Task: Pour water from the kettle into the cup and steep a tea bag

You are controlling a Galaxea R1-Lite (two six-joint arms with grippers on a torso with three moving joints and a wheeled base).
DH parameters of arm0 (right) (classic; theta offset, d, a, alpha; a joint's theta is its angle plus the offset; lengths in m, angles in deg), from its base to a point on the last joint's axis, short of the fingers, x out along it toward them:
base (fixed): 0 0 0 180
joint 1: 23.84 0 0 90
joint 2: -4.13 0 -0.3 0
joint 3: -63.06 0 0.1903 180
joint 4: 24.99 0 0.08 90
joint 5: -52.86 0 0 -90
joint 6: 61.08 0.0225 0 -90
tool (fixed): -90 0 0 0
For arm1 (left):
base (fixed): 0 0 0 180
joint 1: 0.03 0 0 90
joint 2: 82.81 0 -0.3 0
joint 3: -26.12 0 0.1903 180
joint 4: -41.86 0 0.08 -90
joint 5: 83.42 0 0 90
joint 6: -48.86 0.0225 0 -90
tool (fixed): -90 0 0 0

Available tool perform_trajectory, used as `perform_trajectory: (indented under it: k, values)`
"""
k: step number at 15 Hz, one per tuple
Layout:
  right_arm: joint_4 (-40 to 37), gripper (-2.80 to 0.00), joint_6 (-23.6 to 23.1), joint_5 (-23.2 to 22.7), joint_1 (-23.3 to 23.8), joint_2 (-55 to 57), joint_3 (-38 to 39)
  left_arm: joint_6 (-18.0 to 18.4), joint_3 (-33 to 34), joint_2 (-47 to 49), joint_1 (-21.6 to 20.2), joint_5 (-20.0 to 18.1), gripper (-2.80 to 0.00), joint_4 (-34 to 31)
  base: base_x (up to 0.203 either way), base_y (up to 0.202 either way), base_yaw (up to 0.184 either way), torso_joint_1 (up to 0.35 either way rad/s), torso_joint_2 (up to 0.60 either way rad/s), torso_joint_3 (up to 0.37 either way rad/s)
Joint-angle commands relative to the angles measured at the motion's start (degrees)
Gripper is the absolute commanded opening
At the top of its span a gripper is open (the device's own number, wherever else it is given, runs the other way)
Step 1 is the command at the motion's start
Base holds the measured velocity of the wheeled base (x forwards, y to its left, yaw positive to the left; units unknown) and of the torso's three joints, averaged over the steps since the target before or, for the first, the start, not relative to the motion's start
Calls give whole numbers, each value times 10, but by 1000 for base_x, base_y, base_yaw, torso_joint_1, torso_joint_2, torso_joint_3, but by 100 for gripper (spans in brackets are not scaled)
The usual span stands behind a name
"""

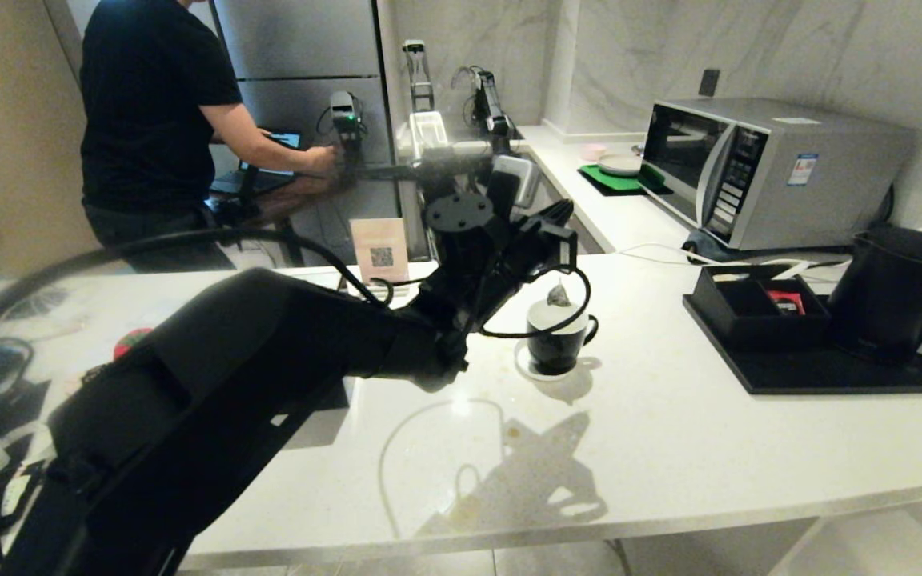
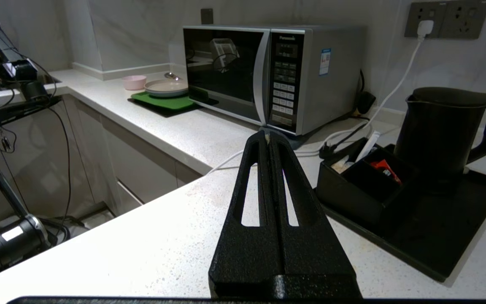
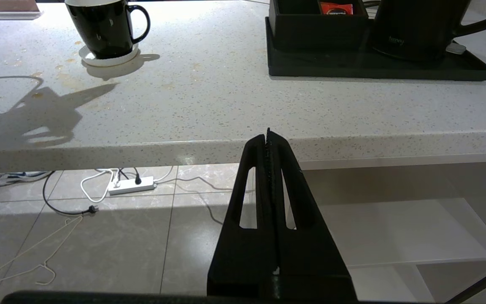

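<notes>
The cup (image 1: 557,346), a black mug with a white inside, stands on a white coaster (image 1: 527,369) in the middle of the counter; the right wrist view also has the cup (image 3: 103,29). My left gripper (image 1: 566,211) hovers above it, shut on the tag of a tea bag (image 1: 559,296) that dangles just over the rim. A pale bit of the tag (image 2: 267,136) is pinched at the closed tips of the left gripper (image 2: 267,139). The black kettle (image 1: 893,292) (image 2: 441,126) stands on a black tray (image 1: 829,374) at the right. My right gripper (image 3: 267,137) is shut and empty, higher than the counter's front edge.
A black box (image 1: 753,308) with sachets sits on the tray beside the kettle. A microwave (image 1: 765,168) and a plate on a green mat (image 1: 617,176) stand on the back counter. A person (image 1: 157,120) works at the far left. Cables and a power strip (image 3: 131,185) lie on the floor.
</notes>
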Motion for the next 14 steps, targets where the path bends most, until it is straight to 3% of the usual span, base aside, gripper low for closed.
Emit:
perform_trajectory:
  k: [1, 14]
  values:
    - [0, -280, 0, 0, 0, 1, 0, 0, 3, 8, 0, 0, -280, 5, 0, 0, 0, 0, 0, 0]
    - [0, -280, 0, 0, 0, 1, 0, 0, 5, 90, 0, 1, -280, 10, 0, 0, 0, 0, 0, 0]
